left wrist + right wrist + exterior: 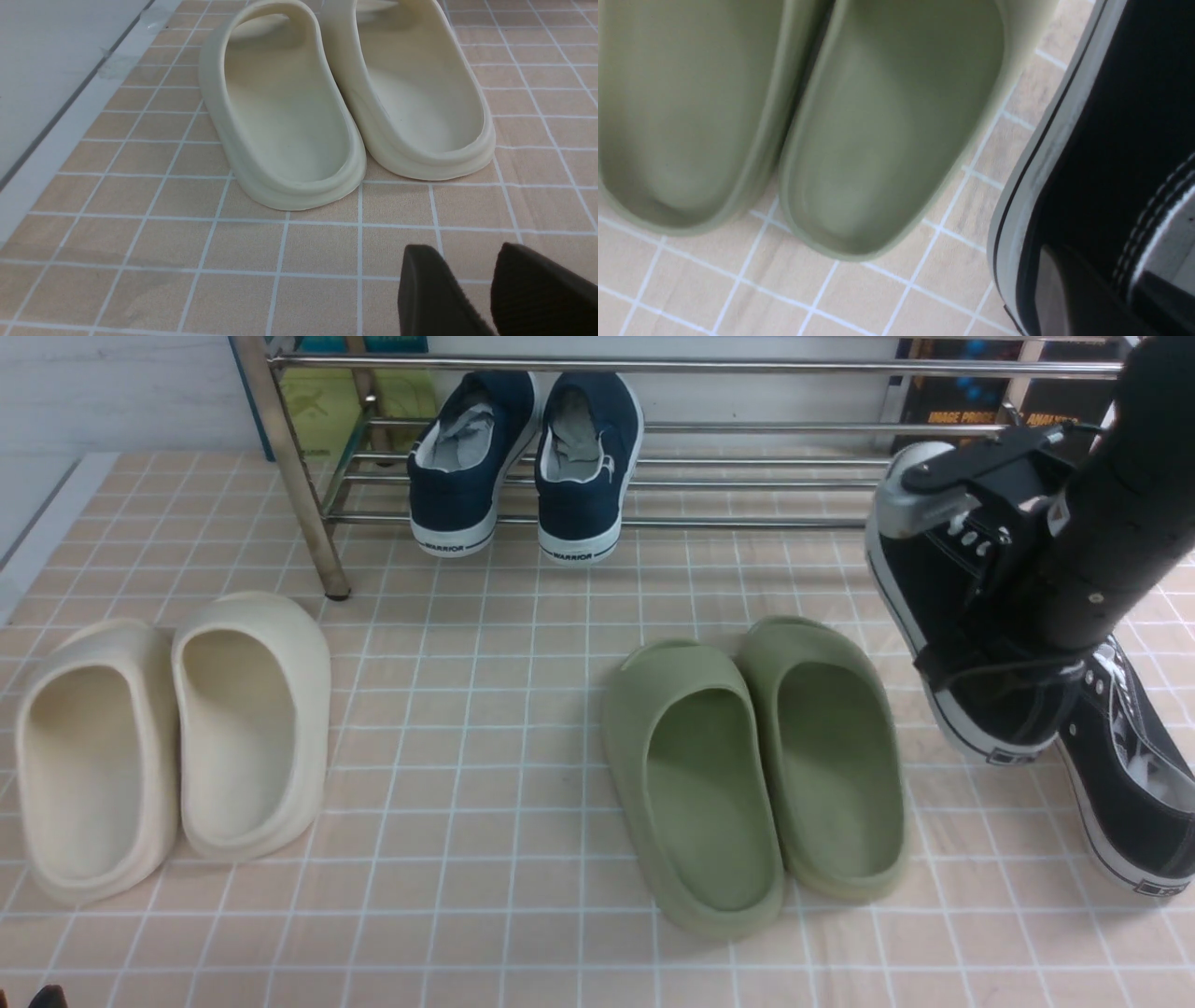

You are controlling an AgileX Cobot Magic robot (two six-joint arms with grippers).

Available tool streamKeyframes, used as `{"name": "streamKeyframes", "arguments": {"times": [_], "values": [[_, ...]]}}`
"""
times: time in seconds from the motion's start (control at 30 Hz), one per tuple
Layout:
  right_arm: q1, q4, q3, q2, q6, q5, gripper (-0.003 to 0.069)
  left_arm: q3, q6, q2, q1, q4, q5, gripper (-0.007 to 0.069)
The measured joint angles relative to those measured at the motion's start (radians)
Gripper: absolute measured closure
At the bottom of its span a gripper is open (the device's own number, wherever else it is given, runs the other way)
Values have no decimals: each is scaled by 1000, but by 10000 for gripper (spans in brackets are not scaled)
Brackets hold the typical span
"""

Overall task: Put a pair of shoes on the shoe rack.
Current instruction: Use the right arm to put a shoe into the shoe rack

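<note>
Left end effector [486, 298]: parted, empty; I see it in its wrist view.
Right end effector [990, 537]: clamped on black sneaker [934, 602], front view.

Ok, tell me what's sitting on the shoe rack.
On the shoe rack rests a pair of navy sneakers, on the lower rods, heels facing the camera. Its right end is covered by the right arm and a black sneaker.

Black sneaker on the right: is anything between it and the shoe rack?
Nothing visible. The black sneaker faces bare rods of the shoe rack; the navy sneakers sit further left on it.
</note>
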Motion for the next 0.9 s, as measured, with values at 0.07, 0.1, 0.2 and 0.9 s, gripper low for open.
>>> {"name": "streamKeyframes", "arguments": {"times": [0.07,0.1,0.2,0.9], "values": [[0,-4,-47,42,-6,4,656,0,0,0,0,0,0,386],[0,-12,-78,66,-6,5,656,0,0,0,0,0,0,386],[0,-19,-161,131,-6,6,656,0,0,0,0,1,0,386],[-114,85,-779,579,-108,66,656,0,0,0,0,1,0,386]]}}
